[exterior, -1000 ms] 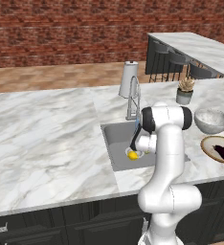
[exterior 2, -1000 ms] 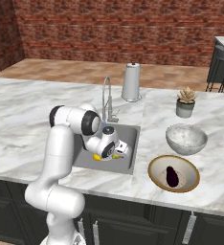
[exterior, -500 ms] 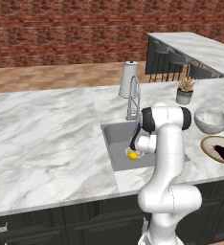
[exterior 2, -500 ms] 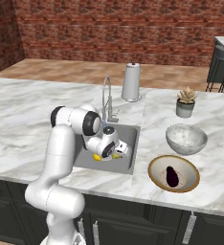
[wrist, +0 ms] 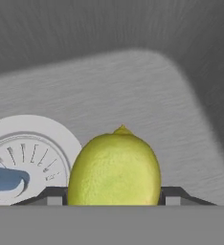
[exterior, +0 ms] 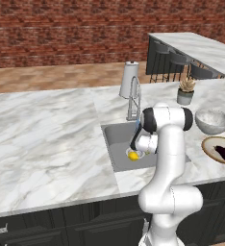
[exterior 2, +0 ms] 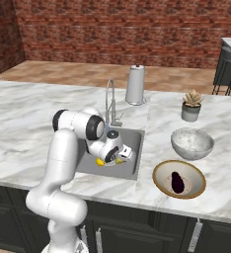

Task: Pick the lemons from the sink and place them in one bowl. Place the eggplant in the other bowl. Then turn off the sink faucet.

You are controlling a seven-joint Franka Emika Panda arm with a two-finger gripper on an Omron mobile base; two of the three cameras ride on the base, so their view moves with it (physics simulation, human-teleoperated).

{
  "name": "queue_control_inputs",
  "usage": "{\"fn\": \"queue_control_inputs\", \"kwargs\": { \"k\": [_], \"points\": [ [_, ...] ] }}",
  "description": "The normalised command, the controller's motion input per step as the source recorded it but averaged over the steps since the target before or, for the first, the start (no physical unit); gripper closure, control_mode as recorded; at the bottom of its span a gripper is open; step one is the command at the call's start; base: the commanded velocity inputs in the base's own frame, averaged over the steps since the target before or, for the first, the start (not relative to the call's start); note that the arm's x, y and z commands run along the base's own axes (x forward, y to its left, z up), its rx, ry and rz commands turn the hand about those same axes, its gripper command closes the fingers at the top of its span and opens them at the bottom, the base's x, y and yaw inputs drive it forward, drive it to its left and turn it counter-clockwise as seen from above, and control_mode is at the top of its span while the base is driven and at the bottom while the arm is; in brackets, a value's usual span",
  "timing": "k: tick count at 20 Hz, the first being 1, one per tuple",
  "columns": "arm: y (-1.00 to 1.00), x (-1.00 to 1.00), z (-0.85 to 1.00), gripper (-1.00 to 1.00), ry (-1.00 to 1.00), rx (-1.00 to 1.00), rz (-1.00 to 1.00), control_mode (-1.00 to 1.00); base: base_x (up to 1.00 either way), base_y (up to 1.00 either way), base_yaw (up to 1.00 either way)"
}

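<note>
Illumination is even and diffuse, with no visible source. Shadows are soft and faint on the countertop (exterior: pixel 47 129). Base views are slightly soft and low in detail. The hand view is sharp, without edge distortion or glare.

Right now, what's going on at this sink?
The arm reaches down into the sink, its tool closing around a lemon on the basin floor beside the drain ring. The eggplant already lies in the shallow tan bowl. The grey stone bowl waits beside it.
</note>
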Motion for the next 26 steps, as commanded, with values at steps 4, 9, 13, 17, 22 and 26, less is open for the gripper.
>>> {"fn": "queue_control_inputs", "kwargs": {
  "k": [4, 9, 13, 17, 22, 26],
  "points": [
    [0.00, -0.09, 0.25, 1.00, 0.00, 0.00, 0.00, -1.00, 0.00, 0.00, 0.00],
    [0.00, -0.10, 0.62, 1.00, 0.00, 0.00, -0.03, -1.00, 0.00, 0.00, 0.00],
    [0.00, -0.19, 0.74, 1.00, 0.00, 0.00, -0.02, -1.00, 0.00, 0.00, 0.00],
    [0.02, -0.26, 0.90, 1.00, 0.00, 0.00, 0.00, -1.00, 0.00, 0.00, 0.00],
    [0.00, -0.34, 0.95, 1.00, 0.00, 0.00, 0.00, -1.00, 0.00, 0.00, 0.00],
    [-0.05, -0.45, 0.83, 1.00, 0.00, 0.01, 0.00, -1.00, 0.00, 0.00, 0.00]
  ]
}}
